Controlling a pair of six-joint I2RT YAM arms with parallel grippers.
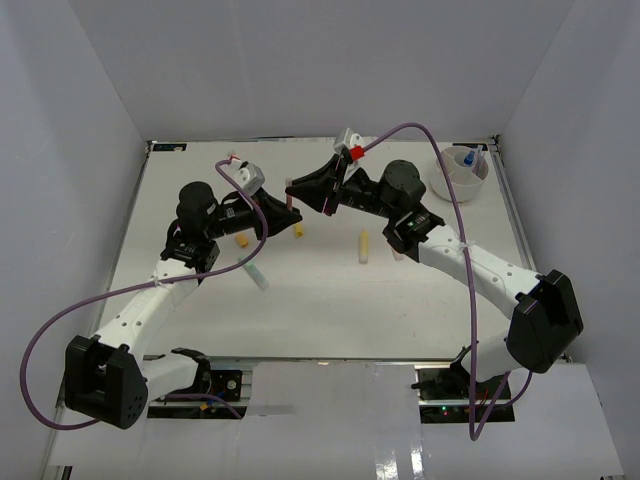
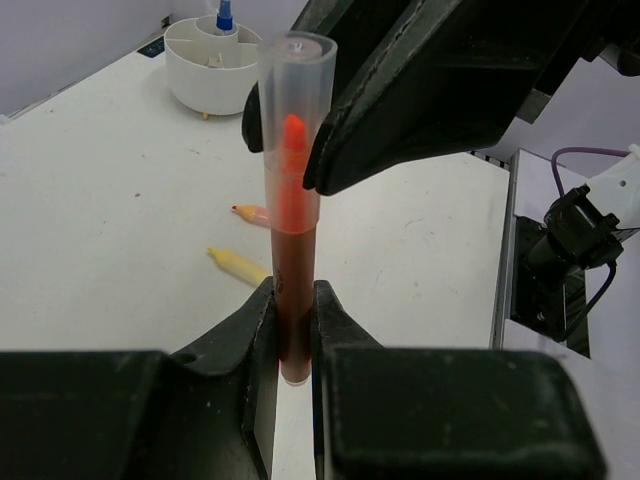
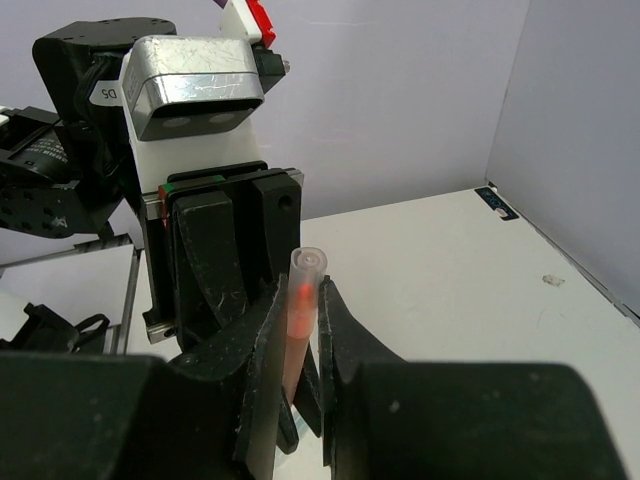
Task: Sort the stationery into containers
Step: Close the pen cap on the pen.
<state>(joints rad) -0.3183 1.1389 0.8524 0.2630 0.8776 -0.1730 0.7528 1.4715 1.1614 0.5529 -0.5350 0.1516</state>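
Left arm: reaches up and inward from its base at the near left corner of the table (image 1: 330, 320). The left gripper (image 2: 292, 330) is clamped tight on the dark lower barrel of an orange highlighter (image 2: 290, 215), which stands upright between its fingers (image 2: 250, 325) in the left wrist view. The clear cap, with the orange tip showing through it, points up.

Centre: both grippers meet above the far middle of the table. The right gripper (image 3: 300, 335) is likewise closed on the same highlighter, its jaws pinching the capped end; in the overhead view the pen shows only as a short dark sliver between the two grippers.

Table surface, left to centre: a small yellow-orange piece (image 1: 240, 241) lies just below the left wrist, a pale green pen (image 1: 257, 276) lies aslant nearer the arms, a short yellow item (image 1: 298, 230) lies under the joined grippers, and a yellow highlighter (image 1: 364, 246) lies further right, apart from the others.

Right side: the right arm runs from its base at the near right corner up to the centre. The round white tub (image 1: 460, 177) with dividers stands at the far right corner, well apart from both grippers. A blue-capped bottle (image 1: 468, 157) stands upright in one compartment; which one cannot be told.
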